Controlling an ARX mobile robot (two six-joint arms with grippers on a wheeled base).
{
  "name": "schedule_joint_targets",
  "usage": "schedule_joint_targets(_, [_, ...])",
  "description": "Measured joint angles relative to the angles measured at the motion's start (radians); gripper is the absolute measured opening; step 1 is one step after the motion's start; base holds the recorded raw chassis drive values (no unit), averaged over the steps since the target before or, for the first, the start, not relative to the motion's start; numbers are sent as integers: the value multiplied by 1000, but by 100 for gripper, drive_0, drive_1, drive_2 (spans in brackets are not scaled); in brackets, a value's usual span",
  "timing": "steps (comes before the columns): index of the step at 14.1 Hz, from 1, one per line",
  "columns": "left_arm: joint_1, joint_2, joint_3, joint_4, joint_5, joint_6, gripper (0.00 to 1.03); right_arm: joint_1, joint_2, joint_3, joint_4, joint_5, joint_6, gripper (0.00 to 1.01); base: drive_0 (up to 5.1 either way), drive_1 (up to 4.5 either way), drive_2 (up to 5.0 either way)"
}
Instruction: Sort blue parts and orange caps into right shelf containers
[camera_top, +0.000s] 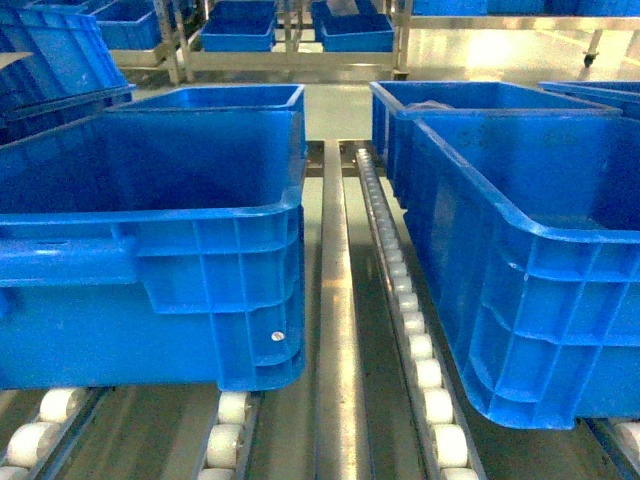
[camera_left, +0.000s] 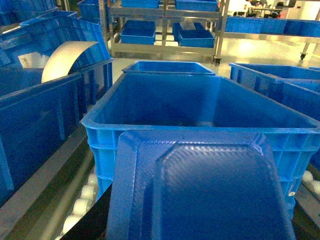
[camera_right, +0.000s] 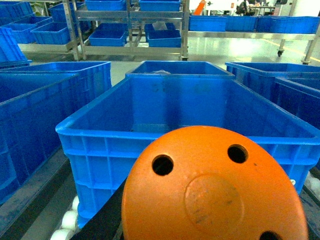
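Neither wrist view shows any fingers, so I cannot tell if they are spread or closed. In the left wrist view a blue part (camera_left: 200, 192), a flat tray-like piece with a raised middle panel, fills the lower frame. Its broad face is turned to the camera and its long side runs left to right; how it is held is hidden. In the right wrist view an orange cap (camera_right: 215, 187), a round domed piece with small holes, fills the lower frame with its dome toward the camera. It has no clear long axis.

Just behind each piece stands a deep blue crate, one in the left wrist view (camera_left: 200, 107) and one in the right wrist view (camera_right: 185, 100), long axis running away from the camera.

The head view shows two crates, left (camera_top: 150, 250) and right (camera_top: 530, 280), on roller tracks (camera_top: 415, 330), apart, with a metal rail (camera_top: 335, 300) between them. No gripper appears there.
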Motion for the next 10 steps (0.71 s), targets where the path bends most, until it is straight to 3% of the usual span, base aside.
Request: schedule_joint_targets(10, [0,0,0,0,0,0,41,0,0,0,0,0,0,44,0,0,0])
